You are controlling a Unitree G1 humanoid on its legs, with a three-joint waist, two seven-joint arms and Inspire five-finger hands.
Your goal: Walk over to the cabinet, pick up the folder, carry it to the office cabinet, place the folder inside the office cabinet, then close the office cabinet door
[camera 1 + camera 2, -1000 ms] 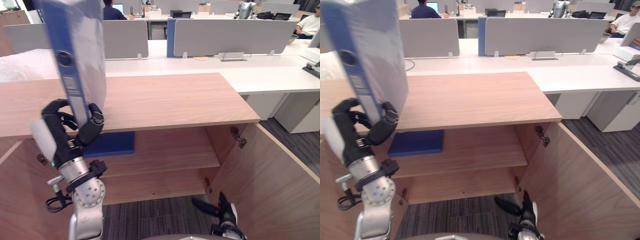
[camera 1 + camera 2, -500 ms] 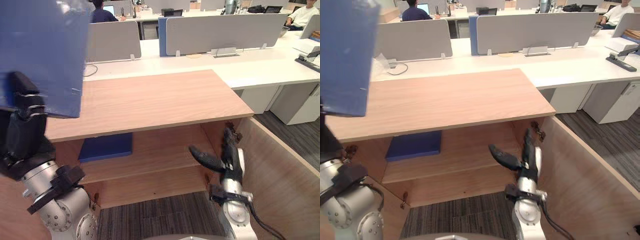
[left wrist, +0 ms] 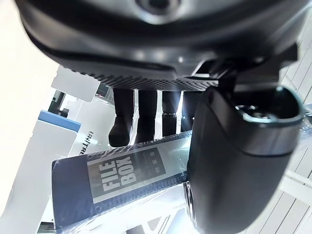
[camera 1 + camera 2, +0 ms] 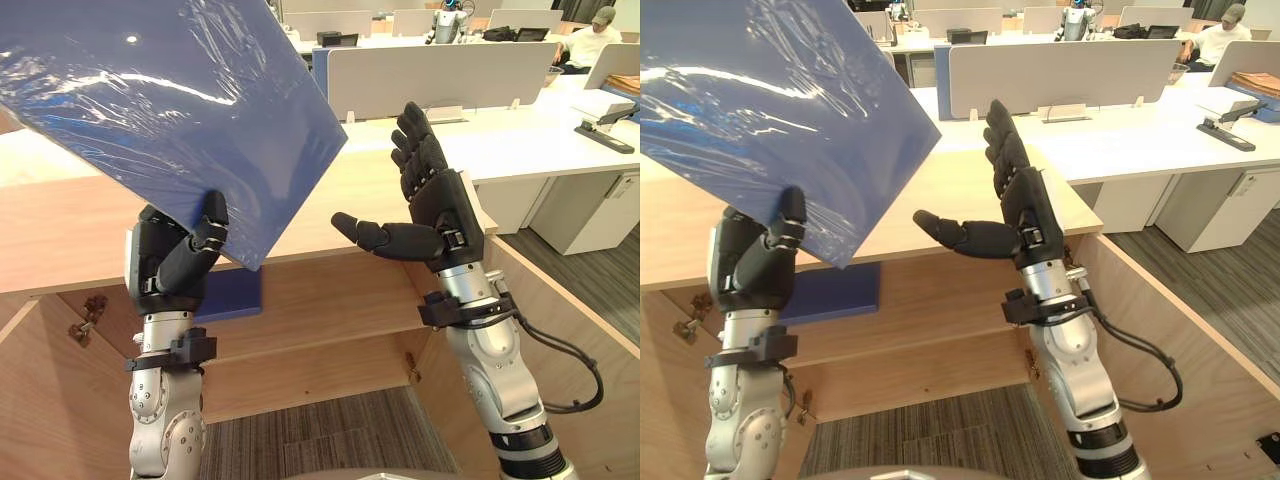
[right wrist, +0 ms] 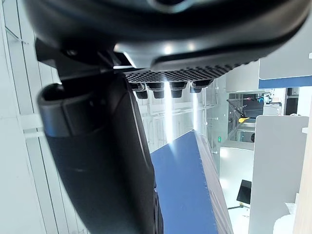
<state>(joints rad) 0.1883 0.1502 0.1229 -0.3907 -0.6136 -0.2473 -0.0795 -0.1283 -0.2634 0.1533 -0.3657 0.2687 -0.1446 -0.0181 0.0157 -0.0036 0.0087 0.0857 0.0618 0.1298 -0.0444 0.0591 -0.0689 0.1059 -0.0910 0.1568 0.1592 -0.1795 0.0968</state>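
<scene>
Left eye view: the dark left hand (image 4: 170,265) pinches the lower corner of a big blue plastic-wrapped folder (image 4: 160,110), held at 10 o'clock above the open wooden cabinet (image 4: 330,300). Its spine carries a pale printed label (image 3: 129,170). At 3 o'clock, the dark right hand (image 4: 435,215) is spread, empty.

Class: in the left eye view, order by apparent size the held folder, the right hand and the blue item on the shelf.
1. folder, close to the camera.
2. right hand.
3. blue item, partly hidden behind the left hand, so unsure.
</scene>
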